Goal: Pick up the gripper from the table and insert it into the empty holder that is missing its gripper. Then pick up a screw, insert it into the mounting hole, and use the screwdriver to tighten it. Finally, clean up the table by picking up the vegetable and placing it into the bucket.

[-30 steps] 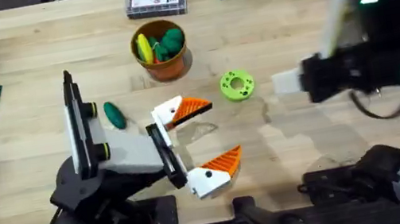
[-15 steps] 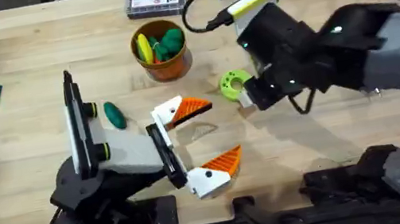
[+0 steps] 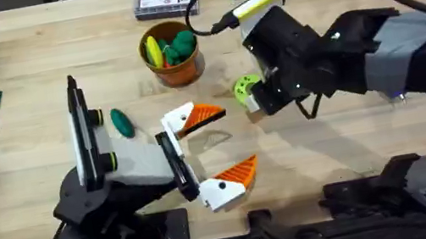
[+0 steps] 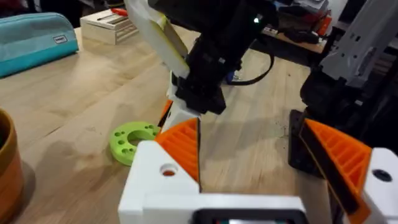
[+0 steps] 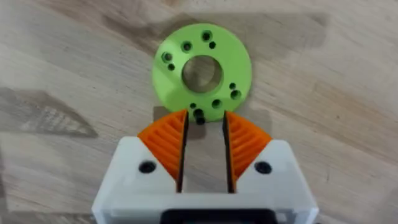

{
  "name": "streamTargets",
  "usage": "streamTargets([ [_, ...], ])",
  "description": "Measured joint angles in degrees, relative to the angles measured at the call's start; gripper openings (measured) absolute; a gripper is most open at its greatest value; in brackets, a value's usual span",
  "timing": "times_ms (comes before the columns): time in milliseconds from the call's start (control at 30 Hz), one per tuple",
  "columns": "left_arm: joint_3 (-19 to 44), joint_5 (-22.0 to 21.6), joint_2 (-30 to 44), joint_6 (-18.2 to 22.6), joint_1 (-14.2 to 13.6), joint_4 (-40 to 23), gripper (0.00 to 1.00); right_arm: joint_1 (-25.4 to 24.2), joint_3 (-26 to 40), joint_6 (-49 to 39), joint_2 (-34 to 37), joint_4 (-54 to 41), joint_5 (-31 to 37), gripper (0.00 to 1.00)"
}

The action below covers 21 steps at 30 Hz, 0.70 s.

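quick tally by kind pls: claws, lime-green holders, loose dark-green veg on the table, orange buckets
Claws: 2, left claw and right claw
holder: 1
vegetable: 1
bucket: 1
Total: 5
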Motion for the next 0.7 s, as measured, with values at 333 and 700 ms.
streamTargets([
  [333,0.0,0.0,0.0,0.0,0.0,0.0,0.984,0.0,0.0,-0.6,2.5,0.3,-0.9,0.358],
  [700,0.0,0.0,0.0,0.0,0.0,0.0,0.984,0.0,0.0,-0.6,2.6,1.3,-0.9,0.358],
])
